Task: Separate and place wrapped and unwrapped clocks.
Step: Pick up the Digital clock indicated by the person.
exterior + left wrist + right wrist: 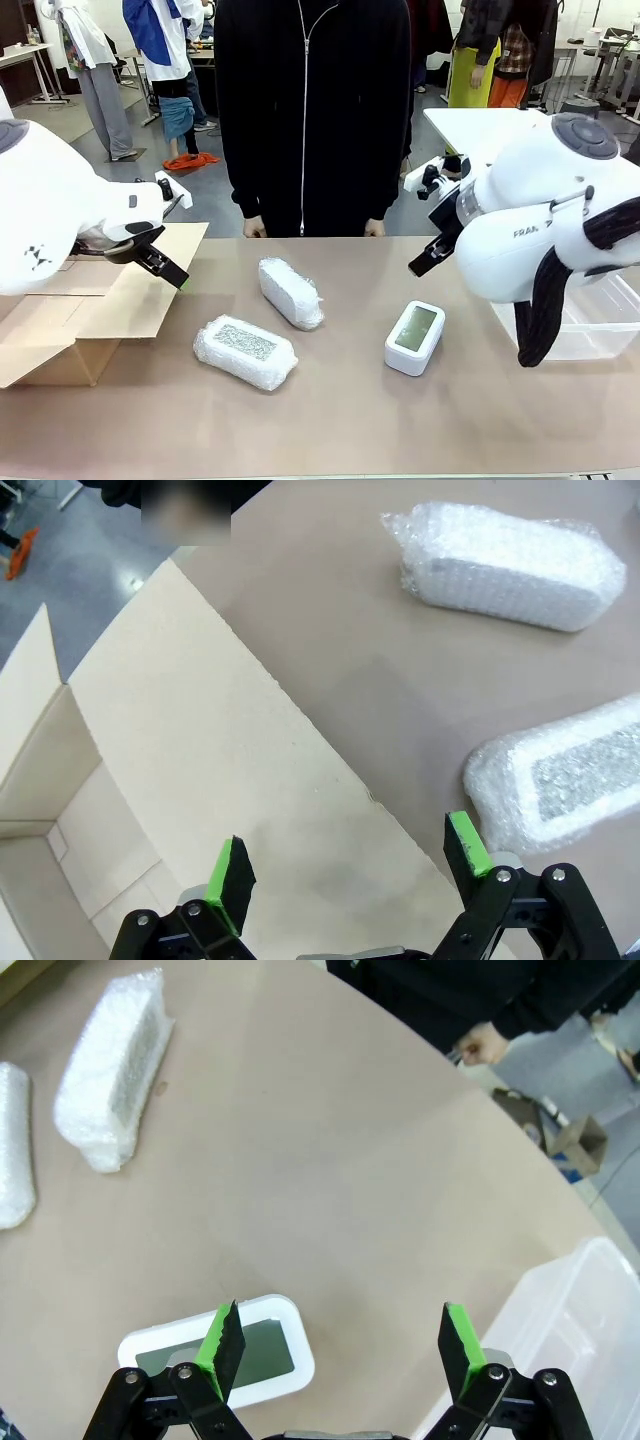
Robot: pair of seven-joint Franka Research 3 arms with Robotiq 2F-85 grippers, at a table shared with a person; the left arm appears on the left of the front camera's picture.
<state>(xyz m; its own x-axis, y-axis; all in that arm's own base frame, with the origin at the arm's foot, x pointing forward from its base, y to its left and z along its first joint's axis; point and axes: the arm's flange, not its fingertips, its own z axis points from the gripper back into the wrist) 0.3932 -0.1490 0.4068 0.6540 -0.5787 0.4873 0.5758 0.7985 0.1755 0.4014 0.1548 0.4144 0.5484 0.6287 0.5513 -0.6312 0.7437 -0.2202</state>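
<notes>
Left gripper (350, 865) hangs spread and empty over the box (200, 760) flap; right gripper (340, 1335), also spread, above the clock (415, 337). Speckled bundle (246, 351) and plain bundle (291, 292) lie on the table (350, 420), left of the clock

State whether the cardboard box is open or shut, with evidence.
Open: the cardboard box has flaps spread outward, exposing its inside.

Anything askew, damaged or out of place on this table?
Nothing stands out. The speckled-face bundle, the plain bundle and the bare white clock lie apart on the table, and the wrap looks intact. The left gripper and right gripper are open and empty.
</notes>
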